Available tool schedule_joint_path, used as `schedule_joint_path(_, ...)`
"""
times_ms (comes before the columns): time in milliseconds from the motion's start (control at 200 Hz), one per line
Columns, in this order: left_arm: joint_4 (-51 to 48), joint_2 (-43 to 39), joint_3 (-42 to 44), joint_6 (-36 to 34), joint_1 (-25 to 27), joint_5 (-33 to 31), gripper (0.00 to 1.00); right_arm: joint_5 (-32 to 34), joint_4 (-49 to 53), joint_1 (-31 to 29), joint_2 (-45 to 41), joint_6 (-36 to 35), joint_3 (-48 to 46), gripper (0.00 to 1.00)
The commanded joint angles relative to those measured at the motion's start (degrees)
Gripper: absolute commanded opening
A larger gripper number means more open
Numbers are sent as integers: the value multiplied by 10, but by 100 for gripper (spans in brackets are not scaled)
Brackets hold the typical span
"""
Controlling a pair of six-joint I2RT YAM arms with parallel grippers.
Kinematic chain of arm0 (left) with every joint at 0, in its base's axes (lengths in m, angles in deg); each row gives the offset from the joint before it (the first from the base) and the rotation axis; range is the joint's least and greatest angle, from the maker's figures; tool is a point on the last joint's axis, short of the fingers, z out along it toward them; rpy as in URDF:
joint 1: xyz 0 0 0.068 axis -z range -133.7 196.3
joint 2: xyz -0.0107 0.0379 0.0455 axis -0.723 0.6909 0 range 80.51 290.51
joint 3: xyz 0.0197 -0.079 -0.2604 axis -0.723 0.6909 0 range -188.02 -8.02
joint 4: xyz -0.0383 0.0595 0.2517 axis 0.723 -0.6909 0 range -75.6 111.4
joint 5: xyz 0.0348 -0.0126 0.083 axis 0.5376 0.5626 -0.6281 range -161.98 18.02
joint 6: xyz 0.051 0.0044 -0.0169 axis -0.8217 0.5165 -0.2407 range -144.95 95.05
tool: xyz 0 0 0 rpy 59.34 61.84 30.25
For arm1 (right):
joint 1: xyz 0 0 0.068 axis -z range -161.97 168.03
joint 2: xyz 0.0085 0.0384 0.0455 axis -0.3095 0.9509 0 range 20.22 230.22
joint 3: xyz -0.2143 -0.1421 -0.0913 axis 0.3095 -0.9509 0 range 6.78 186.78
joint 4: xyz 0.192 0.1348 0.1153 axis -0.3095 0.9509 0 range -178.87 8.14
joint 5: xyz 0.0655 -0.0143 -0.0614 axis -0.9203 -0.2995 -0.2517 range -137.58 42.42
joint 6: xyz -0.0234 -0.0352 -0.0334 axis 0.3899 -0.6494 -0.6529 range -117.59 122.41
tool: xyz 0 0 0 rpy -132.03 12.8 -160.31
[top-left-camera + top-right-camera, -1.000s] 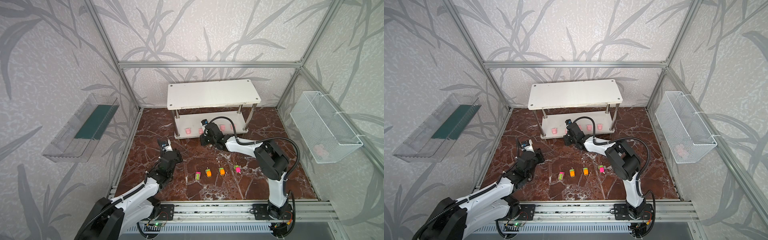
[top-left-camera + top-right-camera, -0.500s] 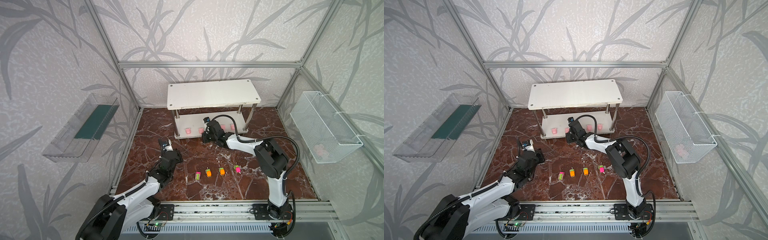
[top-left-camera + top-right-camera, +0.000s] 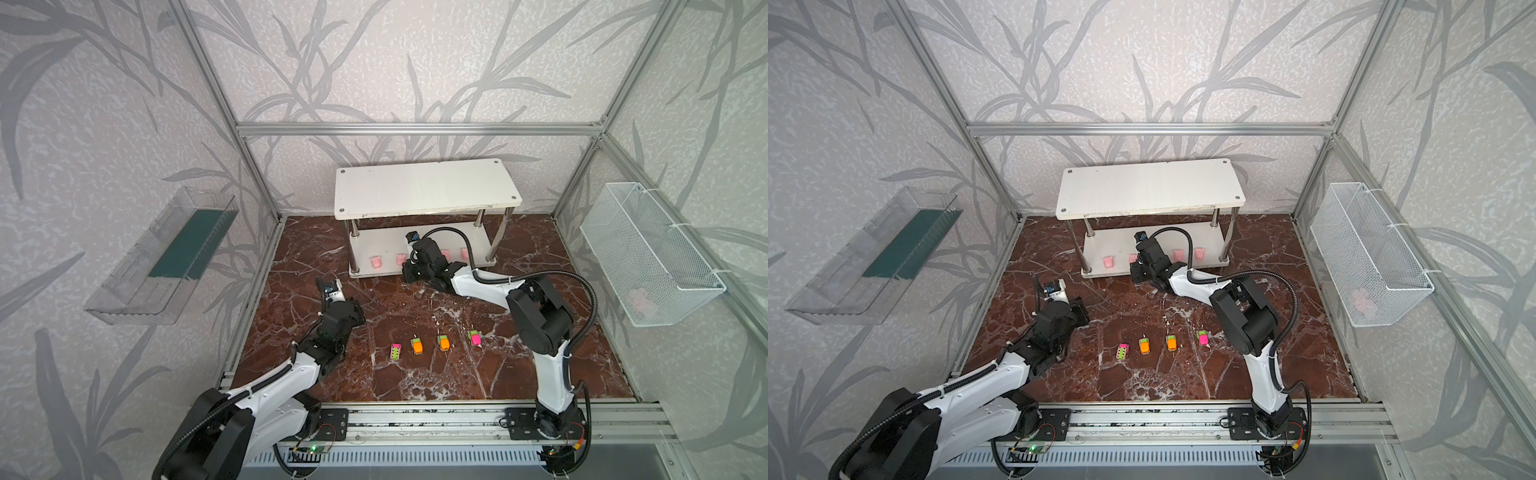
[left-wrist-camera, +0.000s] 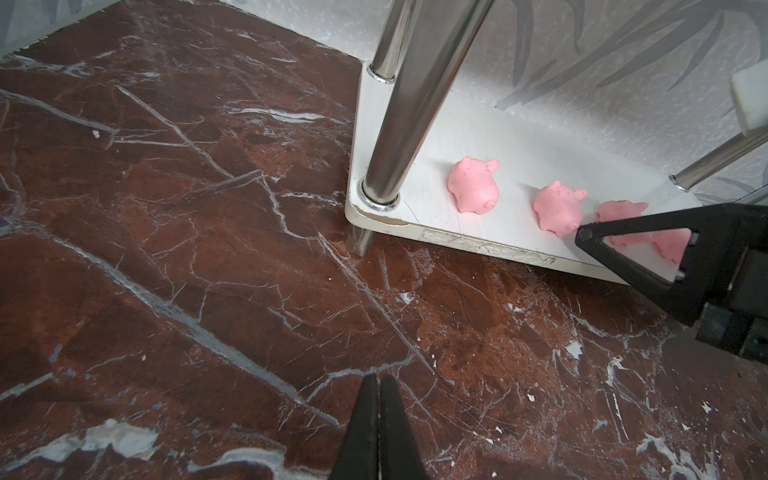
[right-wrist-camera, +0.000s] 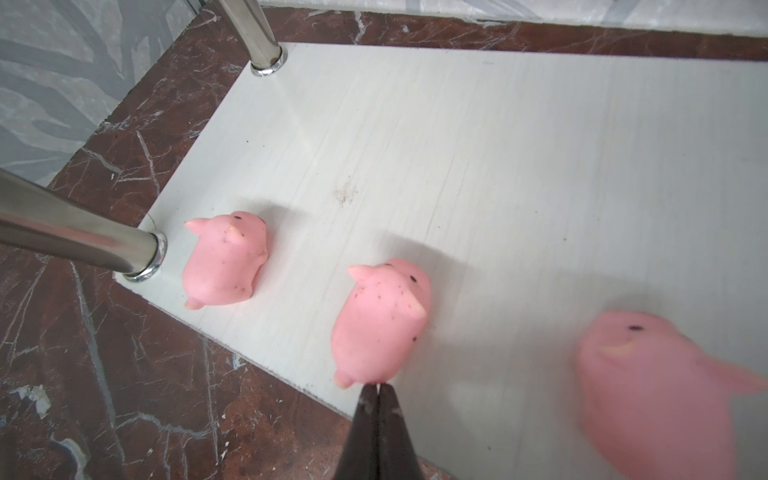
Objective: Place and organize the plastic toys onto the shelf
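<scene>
Five small pink pig-shaped plastic toys (image 4: 473,187) stand in a row just ahead of the right gripper (image 5: 378,395), along the front edge of the lower board of the white two-tier shelf with chrome posts (image 3: 426,187). In the left wrist view that gripper's black finger (image 4: 723,241) partly covers the third and fourth pigs and hides anything beyond them. The right wrist view shows their heads pointing away from the gripper, long axes running front to back. There the third pig (image 5: 648,395) is blurred and cut off. The right gripper's jaws are shut and empty, with the tips at the second pig's (image 5: 382,320) rump; contact is unclear. Only the top views show four tiny neon toy cars (image 3: 417,345) in a row on the brown marble floor (image 3: 415,382) behind that gripper. The left gripper (image 4: 377,386), closed on nothing, hovers over bare marble, well apart from the shelf.
</scene>
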Motion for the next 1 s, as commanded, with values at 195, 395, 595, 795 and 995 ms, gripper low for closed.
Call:
schedule_joint_path(195,19,9,-2,11,-4,5,0,-49,-66,-11,-97,-33,-106,0)
schedule_joint_path(395,19,9,0,13,-5,6,0,-20,-82,-39,-194,-62,-197,0)
schedule_joint_path(595,17,0,3,10,-6,6,0,74,-22,-69,-368,-68,-315,0)
schedule_joint_path(795,27,2,6,8,-7,7,0,183,159,-74,-580,-27,-408,16)
schedule_joint_path(995,41,15,2,15,-10,8,46,216,293,-74,-721,53,-471,49)
